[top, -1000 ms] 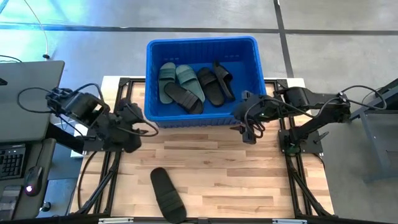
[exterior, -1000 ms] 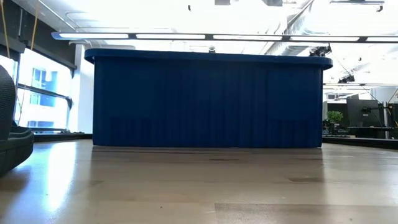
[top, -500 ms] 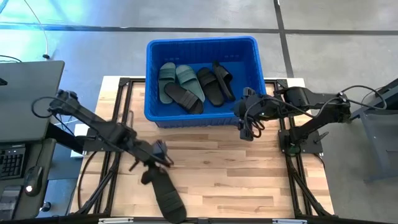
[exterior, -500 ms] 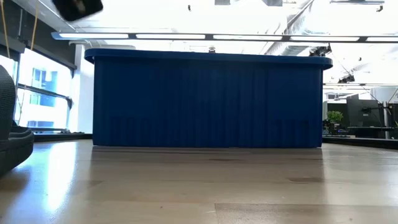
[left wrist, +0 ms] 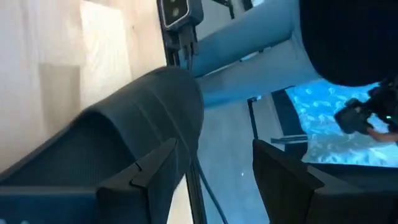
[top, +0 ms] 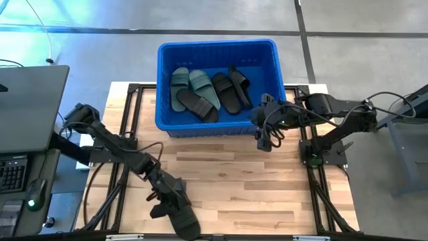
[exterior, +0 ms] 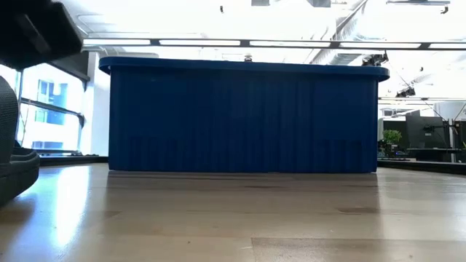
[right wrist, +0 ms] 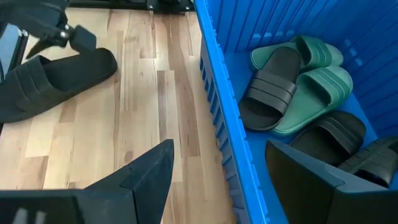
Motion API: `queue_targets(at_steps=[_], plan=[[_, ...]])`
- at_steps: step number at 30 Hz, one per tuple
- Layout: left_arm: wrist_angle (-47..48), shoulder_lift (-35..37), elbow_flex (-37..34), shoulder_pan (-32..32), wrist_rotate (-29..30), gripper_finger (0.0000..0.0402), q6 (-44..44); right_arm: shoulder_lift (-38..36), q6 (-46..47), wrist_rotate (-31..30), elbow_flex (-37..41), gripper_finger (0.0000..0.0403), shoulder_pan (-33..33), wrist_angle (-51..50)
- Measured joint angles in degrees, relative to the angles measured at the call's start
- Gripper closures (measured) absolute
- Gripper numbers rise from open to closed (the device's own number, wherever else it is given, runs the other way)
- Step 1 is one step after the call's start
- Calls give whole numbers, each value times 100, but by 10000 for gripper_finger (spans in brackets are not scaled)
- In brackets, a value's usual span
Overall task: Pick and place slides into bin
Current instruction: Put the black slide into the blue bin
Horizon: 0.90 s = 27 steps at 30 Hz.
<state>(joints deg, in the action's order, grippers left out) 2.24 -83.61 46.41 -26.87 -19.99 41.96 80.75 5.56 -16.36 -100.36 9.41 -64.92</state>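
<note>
One black slide (top: pixel 186 219) lies on the wooden table near its near edge, left of the middle. It also shows in the right wrist view (right wrist: pixel 56 81) and at the low view's left edge (exterior: pixel 14 160). My left gripper (top: pixel 167 196) is open, low over the slide's far end. In the left wrist view (left wrist: pixel 214 168) one finger stands by the slide's strap (left wrist: pixel 137 118). The blue bin (top: pixel 217 44) at the table's far side holds two green slides (top: pixel 190 87) and three black ones (top: pixel 231 90). My right gripper (top: pixel 263 139) is open and empty by the bin's near right corner. My left gripper comes at the slide's far end from above, slanting toward the near edge. I cannot tell whether the finger by the strap touches it. The slide lies flat on the table.
The bin's near wall (exterior: pixel 244 116) stands tall between the table's middle and the far side. Bare tabletop (top: pixel 267 187) lies between the bin and the near edge. A monitor and keyboard (top: pixel 20 134) stand left of the table.
My left gripper has swung from the table's left rear, beside the bin, toward the near edge and down toward the black slide. The slide has stayed where it was.
</note>
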Motion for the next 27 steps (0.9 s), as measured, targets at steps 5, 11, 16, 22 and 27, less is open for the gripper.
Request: queue_targets(at_steps=[5,11,16,22,27], plan=[[64,-436,-8,-11,145,211,47,-2,82,-14,0,160,0,19],[-222,-859,2,-15,6,211,97,-2,107,-113,0,160,-2,54],[-394,-965,-7,-15,108,211,162,-2,171,-166,0,160,-2,56],[-733,-1147,12,-15,156,211,155,-2,243,-212,0,160,-2,56],[-834,-1408,6,-15,43,211,379,-4,256,-211,0,160,-2,56]])
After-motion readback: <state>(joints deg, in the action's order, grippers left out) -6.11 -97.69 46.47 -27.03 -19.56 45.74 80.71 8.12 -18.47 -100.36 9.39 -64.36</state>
